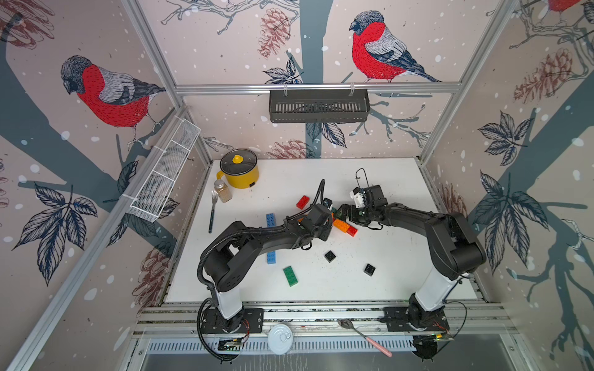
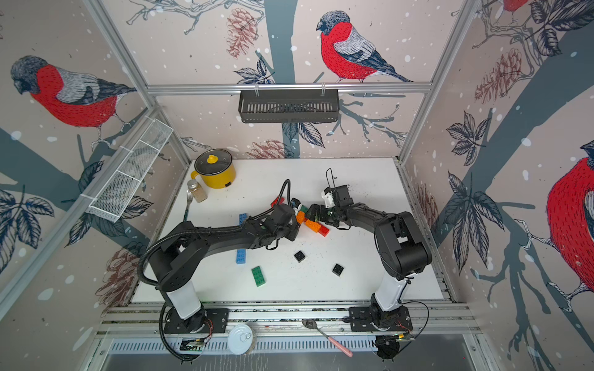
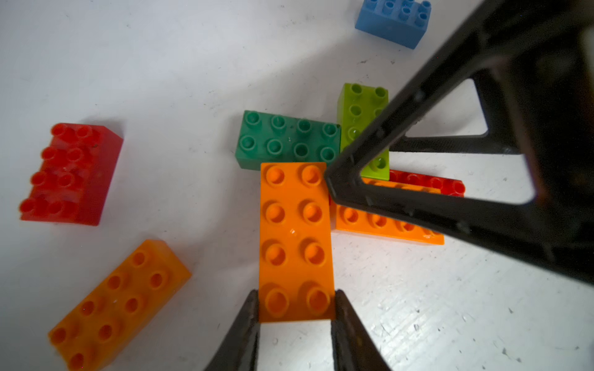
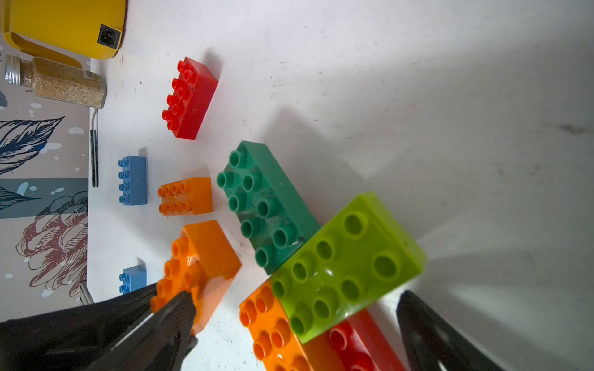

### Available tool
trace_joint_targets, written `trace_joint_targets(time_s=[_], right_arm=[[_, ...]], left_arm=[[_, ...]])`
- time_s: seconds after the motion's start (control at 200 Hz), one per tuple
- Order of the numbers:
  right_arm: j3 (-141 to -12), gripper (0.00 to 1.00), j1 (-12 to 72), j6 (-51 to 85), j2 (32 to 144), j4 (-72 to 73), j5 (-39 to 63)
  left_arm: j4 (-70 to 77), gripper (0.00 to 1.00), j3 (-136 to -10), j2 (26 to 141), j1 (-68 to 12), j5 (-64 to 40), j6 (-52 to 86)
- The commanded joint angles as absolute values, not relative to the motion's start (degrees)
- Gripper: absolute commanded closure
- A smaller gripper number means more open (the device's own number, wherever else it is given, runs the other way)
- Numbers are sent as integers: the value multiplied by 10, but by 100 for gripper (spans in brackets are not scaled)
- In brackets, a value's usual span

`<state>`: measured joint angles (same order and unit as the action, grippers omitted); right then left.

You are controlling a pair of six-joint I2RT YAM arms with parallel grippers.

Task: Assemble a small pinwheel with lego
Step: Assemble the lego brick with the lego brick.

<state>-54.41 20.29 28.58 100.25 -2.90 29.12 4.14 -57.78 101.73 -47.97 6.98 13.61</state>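
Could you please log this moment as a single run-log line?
left gripper: shut on orange brick | right gripper: open around lime brick | orange brick: end-on beside green brick

Left pincer (image 3: 297,298) tight, right pincer (image 4: 295,298) wide, both arms elbow-bent toward centre.

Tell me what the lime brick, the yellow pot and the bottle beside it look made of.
Lime green studded oblong brick: moulded plastic, glossy; highlights on its studs, slightly translucent edges. Yellow lidded pot: glossy shell, painted metal or plastic, cannot tell; the lid looks like glass. Small clear bottle: likely glass or clear plastic, tan grains show through; ribbed silvery cap looks metal.
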Motion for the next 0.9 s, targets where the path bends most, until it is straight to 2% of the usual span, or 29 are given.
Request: trace_joint_targets(time_s=[0.0,0.53,0.755,0.89], right_arm=[[-547,1,202,283,999,-25,295],[-555,1,200,280,1014,-28,294],[-570,0,205,274,1024,-50,256],[-580,3,208,273,1031,-67,228]], left_arm=[[37,91,-586,1021,-477,50,132],[24,92,-621,1060,-476,30,116],[12,92,-634,1072,-476,30,113],[-1,92,-646,1082,-476,32,109]])
